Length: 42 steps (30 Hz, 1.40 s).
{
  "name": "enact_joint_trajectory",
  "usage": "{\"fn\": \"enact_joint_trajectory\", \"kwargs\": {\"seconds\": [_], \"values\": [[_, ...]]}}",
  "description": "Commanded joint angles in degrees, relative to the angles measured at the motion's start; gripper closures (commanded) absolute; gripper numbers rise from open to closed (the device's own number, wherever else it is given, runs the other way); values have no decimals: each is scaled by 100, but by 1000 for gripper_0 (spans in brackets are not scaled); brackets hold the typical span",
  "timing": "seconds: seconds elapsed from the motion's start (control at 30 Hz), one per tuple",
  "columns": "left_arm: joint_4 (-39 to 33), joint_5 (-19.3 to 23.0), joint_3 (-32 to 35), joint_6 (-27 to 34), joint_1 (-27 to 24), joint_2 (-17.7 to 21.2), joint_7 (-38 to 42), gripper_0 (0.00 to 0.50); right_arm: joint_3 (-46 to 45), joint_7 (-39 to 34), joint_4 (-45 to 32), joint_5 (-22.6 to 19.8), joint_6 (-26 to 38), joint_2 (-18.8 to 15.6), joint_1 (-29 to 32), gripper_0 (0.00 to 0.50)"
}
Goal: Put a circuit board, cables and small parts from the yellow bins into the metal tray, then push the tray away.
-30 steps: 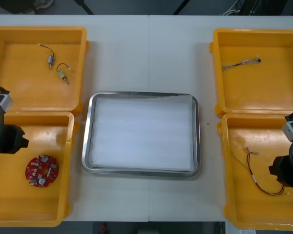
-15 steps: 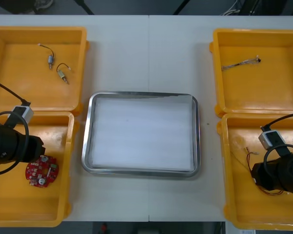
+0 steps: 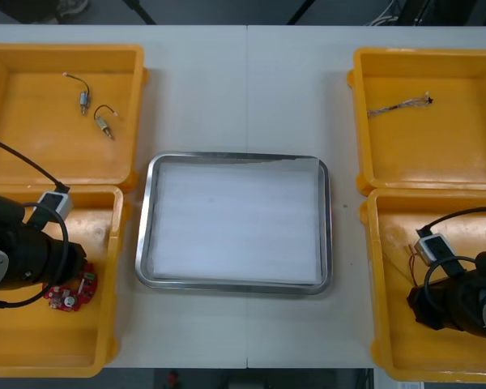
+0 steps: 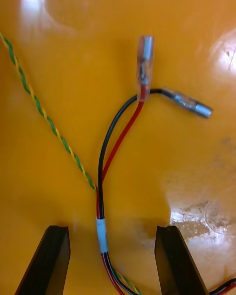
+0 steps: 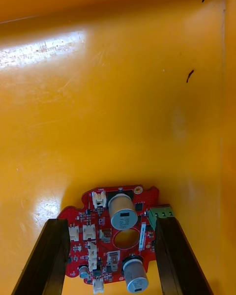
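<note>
Now the left gripper [image 5: 110, 223] hangs released inside a yellow bin [image 3: 65, 340], its fingers either side of the round red circuit board [image 5: 115, 236]. Right of it on the counter [image 3: 243, 89] lies the metal tray [image 3: 237, 156], white inside. Beyond that, the right gripper [image 4: 110, 228] is spread open in another yellow bin [image 3: 389, 243], a red and black cable [image 4: 102, 236] running between its fingers
</note>
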Motion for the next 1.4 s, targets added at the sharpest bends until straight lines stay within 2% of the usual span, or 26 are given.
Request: {"fn": "enact_joint_trajectory", "kwargs": {"seconds": [0.03, 0.23, 0.37, 0.5, 0.93, 0.97, 1.03, 1.37, 1.4], "values": [[-155, -281, -212, -186, 161, -91, 605, 0, 64, 172, -52, -24, -66, -227, 209, 0], [-76, -290, -229, -292, 161, -91, 667, 0, 99, 181, -52, -41, -93, -227, 235, 0], [135, -352, -317, -591, 152, -91, 676, 0, 143, 164, -52, -50, -110, -227, 305, 0], [337, -457, -431, -898, 152, -91, 658, 0, 143, 181, -43, 20, -427, -227, 455, 0], [311, -598, -546, -810, 249, -38, 623, 0, 143, 208, -52, -50, -532, -236, 578, 0], [311, -624, -546, -810, 266, -29, 623, 0, 143, 199, -52, -59, -532, -227, 578, 193], [311, -642, -546, -810, 275, -29, 614, 0, 143, 164, -52, -68, -523, -236, 578, 500], [311, -650, -554, -810, 302, -29, 605, 0, -6, 164, -114, -103, -523, -236, 472, 500], [311, -650, -554, -819, 302, -29, 605, 33, -50, 137, -149, -120, -514, -244, 472, 500]]}}
